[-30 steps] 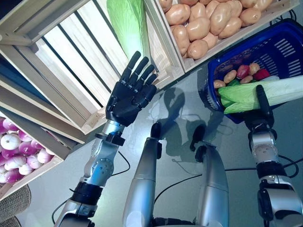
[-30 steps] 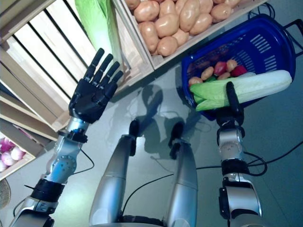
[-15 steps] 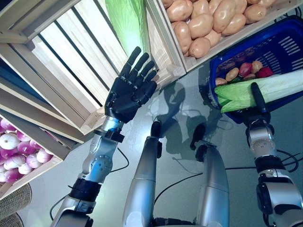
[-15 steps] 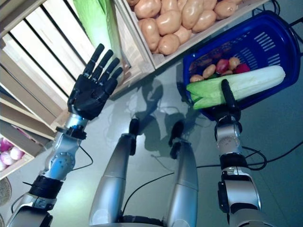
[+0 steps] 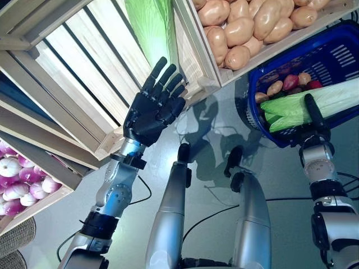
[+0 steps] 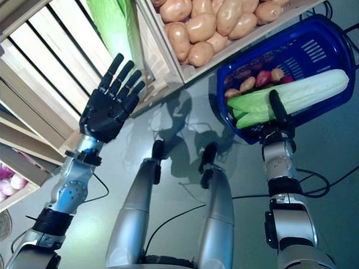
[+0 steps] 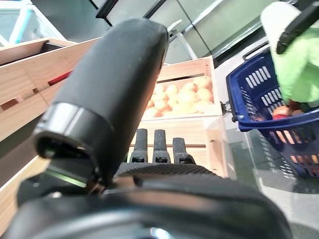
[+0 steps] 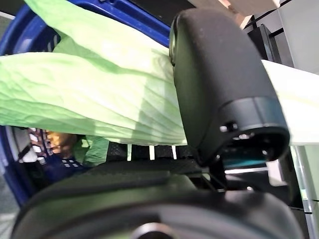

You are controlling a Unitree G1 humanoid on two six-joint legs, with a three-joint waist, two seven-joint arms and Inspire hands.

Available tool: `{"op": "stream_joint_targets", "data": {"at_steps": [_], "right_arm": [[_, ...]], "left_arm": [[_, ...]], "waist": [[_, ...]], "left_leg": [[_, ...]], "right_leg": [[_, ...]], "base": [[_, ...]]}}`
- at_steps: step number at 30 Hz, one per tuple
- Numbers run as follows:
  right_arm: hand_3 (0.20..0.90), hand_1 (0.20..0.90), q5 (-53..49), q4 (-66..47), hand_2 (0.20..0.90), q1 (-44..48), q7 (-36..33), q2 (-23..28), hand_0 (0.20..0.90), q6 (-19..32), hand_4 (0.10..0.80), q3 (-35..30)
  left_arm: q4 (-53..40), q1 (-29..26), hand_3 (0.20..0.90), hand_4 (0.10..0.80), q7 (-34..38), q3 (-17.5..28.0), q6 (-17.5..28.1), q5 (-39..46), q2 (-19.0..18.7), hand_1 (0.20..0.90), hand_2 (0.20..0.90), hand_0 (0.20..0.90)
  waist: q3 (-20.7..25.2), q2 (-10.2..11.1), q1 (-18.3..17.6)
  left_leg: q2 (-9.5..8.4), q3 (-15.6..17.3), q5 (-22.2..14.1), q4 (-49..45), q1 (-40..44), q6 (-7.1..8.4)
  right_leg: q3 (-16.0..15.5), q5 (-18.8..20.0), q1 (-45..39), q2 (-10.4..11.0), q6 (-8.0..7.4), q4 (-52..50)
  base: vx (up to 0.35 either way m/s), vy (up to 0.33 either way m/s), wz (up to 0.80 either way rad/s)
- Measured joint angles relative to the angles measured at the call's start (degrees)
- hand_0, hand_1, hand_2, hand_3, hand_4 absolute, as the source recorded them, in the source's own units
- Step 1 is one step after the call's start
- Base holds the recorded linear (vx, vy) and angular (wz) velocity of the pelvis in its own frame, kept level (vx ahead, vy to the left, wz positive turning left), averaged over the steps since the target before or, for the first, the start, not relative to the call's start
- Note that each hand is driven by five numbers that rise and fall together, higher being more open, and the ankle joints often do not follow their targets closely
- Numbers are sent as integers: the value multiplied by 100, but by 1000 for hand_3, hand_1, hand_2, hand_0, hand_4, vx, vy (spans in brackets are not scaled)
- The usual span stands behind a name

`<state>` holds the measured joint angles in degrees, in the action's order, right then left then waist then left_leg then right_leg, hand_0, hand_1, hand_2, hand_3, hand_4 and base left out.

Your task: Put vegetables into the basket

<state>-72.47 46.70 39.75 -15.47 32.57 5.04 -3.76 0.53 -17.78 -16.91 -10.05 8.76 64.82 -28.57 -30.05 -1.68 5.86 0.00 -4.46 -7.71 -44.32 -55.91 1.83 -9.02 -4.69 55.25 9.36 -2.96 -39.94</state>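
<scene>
Now the right hand (image 6: 279,124), clamped round the cabbage (image 6: 291,96), has carried it further over the basket (image 6: 331,45); release looks close. Left hand (image 5: 150,112) stays spread, idle.

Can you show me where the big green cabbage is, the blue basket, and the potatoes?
Long green and white napa cabbage (image 6: 291,98), right eye view, on its pale middle.
Blue plastic basket (image 6: 314,47), right eye view, on its slotted far wall.
Wooden crate of tan potatoes (image 5: 238,31), left eye view, on one potato.
</scene>
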Motion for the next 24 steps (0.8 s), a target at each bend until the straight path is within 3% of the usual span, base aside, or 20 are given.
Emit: {"op": "stream_joint_targets", "data": {"at_steps": [10,11,12,24], "right_arm": [[300,300,-5,83,300,65,-233,220,300,0,400,-31],[352,352,-5,82,352,71,-309,236,352,0,435,-32],[900,900,-5,83,900,72,-357,242,900,0,800,-33],[900,900,176,106,900,150,-998,267,900,-46,800,-33]], "left_arm": [[6,3,900,800,0,10,-16,5,-173,900,900,900],[6,1,900,800,0,11,-32,5,-173,900,900,900],[6,5,900,800,0,11,-43,5,-173,900,900,900],[6,-5,900,800,2,10,-89,-7,-176,900,900,900]], "waist": [[0,0,19],[0,0,29],[0,0,31],[0,0,145]], "left_leg": [[9,-1,15,166,46,12],[9,-3,21,189,62,20],[10,-10,24,208,77,23],[6,-36,45,218,131,57]], "right_leg": [[-5,56,-40,-27,-23,106],[-29,51,-52,-23,-14,110],[-43,44,-67,-20,-4,113],[-84,0,-85,16,60,55]], "base": [[29,-48,0],[14,-48,4],[9,-46,4],[1,-6,1]]}}
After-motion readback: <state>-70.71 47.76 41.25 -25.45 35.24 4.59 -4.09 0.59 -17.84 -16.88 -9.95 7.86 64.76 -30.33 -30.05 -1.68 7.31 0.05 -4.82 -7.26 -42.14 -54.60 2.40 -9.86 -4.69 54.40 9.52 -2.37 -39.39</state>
